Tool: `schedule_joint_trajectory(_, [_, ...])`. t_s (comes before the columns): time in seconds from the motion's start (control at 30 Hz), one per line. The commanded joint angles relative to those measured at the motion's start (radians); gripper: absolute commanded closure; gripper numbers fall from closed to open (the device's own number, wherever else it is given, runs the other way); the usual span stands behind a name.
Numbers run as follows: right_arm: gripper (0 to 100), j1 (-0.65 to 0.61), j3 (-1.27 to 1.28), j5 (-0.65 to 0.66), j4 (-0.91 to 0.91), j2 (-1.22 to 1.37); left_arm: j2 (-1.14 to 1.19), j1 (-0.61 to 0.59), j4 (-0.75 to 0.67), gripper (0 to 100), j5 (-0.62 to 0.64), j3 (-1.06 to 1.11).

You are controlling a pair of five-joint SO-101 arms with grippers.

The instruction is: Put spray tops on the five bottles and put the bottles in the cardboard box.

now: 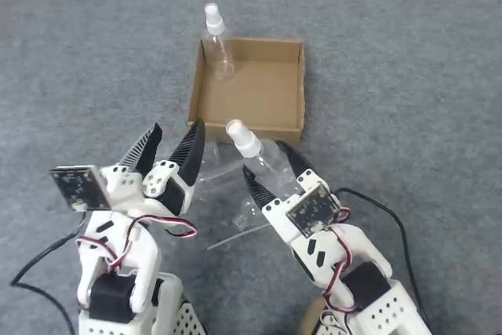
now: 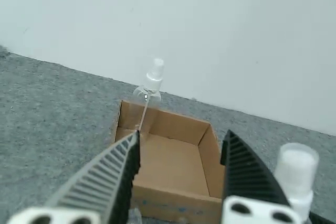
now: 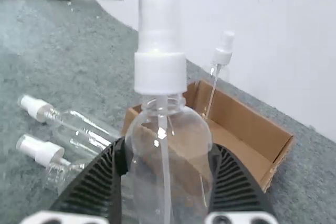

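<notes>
So by my count this is maybe a fifth of the way done on the boxing part, further along on the capping. The cardboard box (image 1: 300, 88) sits upper middle in the overhead shot, and there's exactly one bottle (image 1: 220, 54) standing in its upper left corner with the white spray top on. The rest of the box floor is bare. The right claw (image 1: 263, 158) is just below the box's near edge, pinching a second bottle (image 3: 168, 145) around the body. That one has its spray top (image 3: 160, 66) on and the tube hanging down inside, but bare neck shows under the collar, so I'd say the top still needs to go fully down before it's ready to go in. The left claw (image 1: 177, 125) is spread wide with nothing in it, parked left of the held bottle and pointing at the box. In the right wrist shot, two more bottles (image 3: 79, 124) lie on their sides on the grey carpet (image 1: 408, 76), at the left of that frame. Both seem to have white tops on, so those look capped but not boxed. That's four I can account for. Overhead there's also a thin clear tube (image 1: 235, 235) on the carpet between the arms. I can't tell if it's a loose spray top or part of a fifth bottle, because the clear plastic washes out against the carpet. So left to do, as far as I can judge: finish capping the held one and box it, box the two lying down, and sort out number five.
</notes>
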Motion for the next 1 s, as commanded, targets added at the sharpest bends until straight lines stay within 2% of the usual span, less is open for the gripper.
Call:
schedule_joint_trajectory(0.0, [94.3, -0.008, -0.032, -0.015, -0.044, -0.031, -0.018, -0.005, -0.031, 77, 0.015, -0.012])
schedule_joint_trajectory(0.23, [94.3, -0.099, -0.032, -0.015, -0.056, -0.031, -0.018, 0.028, -0.083, 77, 0.012, 0.031])
schedule_joint_trajectory(0.4, [94.3, -0.101, -0.032, -0.015, -0.056, -0.031, -0.018, 0.092, -0.084, 77, 0.003, 0.041])
schedule_joint_trajectory(0.77, [94.3, -0.097, -0.028, -0.009, -0.053, -0.031, -0.018, 0.275, 0.000, 77, -0.143, 0.042])
schedule_joint_trajectory(0.97, [94.3, -0.096, -0.028, -0.009, -0.047, -0.031, -0.018, 0.302, 0.014, 77, -0.149, 0.042])
